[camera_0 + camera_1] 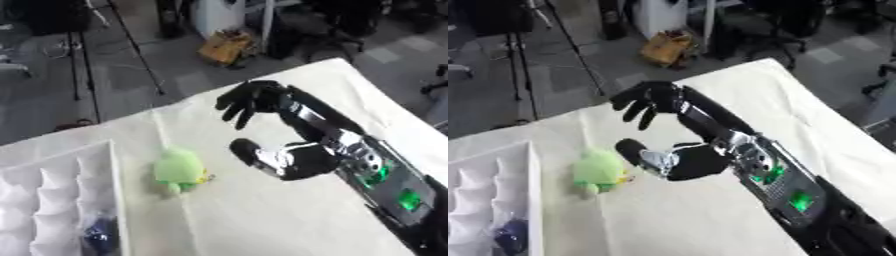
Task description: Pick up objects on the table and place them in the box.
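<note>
The right hand's (262,107) fingers (234,106) are spread and hang relaxed, its thumb (248,150) set well apart below; they hold nothing and touch nothing. The hand hovers above the counter (262,215), which is covered in white cloth. A green toy (181,170) lies on the cloth just left of the thumb, apart from it. Further left stands the white box (112,200), divided into compartments, with a dark blue thing (99,235) in one. Beyond the counter is grey floor with a tripod (131,45) and a yellow-brown bag (226,46).
</note>
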### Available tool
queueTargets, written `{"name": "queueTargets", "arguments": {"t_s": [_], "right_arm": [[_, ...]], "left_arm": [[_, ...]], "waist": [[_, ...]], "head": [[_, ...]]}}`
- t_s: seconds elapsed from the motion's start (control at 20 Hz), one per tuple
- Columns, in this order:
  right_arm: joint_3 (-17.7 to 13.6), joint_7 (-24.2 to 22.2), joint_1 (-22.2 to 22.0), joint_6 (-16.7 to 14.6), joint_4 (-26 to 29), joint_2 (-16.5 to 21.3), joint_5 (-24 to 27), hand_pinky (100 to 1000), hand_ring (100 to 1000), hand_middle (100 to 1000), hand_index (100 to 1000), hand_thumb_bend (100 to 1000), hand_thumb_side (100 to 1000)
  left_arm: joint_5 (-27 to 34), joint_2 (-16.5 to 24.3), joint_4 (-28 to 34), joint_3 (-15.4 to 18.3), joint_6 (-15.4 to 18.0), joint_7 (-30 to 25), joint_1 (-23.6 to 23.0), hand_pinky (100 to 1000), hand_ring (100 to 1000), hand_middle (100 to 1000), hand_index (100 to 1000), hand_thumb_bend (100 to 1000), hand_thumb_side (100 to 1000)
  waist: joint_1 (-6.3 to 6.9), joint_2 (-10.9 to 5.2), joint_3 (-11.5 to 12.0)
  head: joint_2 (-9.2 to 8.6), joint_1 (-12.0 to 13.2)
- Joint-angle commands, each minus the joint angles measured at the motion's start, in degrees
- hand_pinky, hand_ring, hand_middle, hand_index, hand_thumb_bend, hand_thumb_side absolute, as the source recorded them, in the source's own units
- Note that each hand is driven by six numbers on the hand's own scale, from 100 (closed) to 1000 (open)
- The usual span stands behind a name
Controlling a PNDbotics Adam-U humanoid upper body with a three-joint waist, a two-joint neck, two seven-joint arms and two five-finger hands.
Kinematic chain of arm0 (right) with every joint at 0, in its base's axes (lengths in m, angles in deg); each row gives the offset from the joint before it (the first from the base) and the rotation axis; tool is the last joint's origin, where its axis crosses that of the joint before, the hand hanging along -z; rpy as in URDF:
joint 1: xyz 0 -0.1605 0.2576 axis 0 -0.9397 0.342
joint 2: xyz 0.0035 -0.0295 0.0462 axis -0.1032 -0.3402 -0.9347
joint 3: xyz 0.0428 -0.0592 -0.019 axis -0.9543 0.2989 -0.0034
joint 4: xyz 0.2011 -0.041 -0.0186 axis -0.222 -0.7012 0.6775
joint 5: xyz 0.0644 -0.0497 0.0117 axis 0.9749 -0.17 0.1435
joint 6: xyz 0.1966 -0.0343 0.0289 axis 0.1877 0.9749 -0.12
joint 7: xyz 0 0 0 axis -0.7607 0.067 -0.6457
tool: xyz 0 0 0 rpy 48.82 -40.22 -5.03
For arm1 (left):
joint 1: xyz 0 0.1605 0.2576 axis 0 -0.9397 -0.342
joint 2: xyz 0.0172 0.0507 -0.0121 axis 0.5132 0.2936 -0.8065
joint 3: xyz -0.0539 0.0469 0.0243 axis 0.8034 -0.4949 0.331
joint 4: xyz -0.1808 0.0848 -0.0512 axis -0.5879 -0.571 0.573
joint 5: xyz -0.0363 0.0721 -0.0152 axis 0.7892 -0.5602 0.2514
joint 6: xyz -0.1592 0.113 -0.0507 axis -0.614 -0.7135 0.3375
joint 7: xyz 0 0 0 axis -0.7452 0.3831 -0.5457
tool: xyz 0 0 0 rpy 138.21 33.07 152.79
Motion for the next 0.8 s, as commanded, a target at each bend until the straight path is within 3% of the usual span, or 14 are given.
{"name": "queueTargets", "arguments": {"t_s": [0.05, 0.15, 0.3, 0.8], "right_arm": [[-0.5, -0.4, -0.7, -1.4, 1.4, -0.1, -0.5, 597, 711, 744, 847, 363, 547], [-0.5, -0.5, -1.8, -1.9, 1.4, -0.7, -1.2, 595, 710, 740, 844, 363, 547], [-0.3, -0.4, -2.4, -2.0, 1.4, -1.1, -1.8, 596, 710, 739, 844, 360, 549], [-0.7, 0.3, -3.1, -2.0, 1.4, -1.4, -2.7, 596, 707, 731, 841, 356, 551]], "left_arm": [[-1.2, 0.3, 1.1, 0.8, -0.9, 0.4, -0.2, 992, 907, 845, 747, 469, 838], [-1.5, 0.2, 1.1, 0.9, -1.1, 0.7, -0.3, 991, 904, 841, 744, 468, 838], [-1.8, -0.1, 1.1, 0.9, -1.2, 0.8, -0.8, 993, 906, 842, 742, 465, 842], [-1.9, -0.6, 1.1, 0.9, -1.3, 0.7, -1.1, 995, 907, 843, 743, 461, 841]], "waist": [[0.78, -0.74, -0.3], [0.86, -0.87, -0.4], [0.97, -0.89, -0.4], [1.29, -0.92, -1.1]], "head": [[3.56, 6.1], [5.02, 8.7], [6.07, 10.0], [5.44, 9.2]]}}
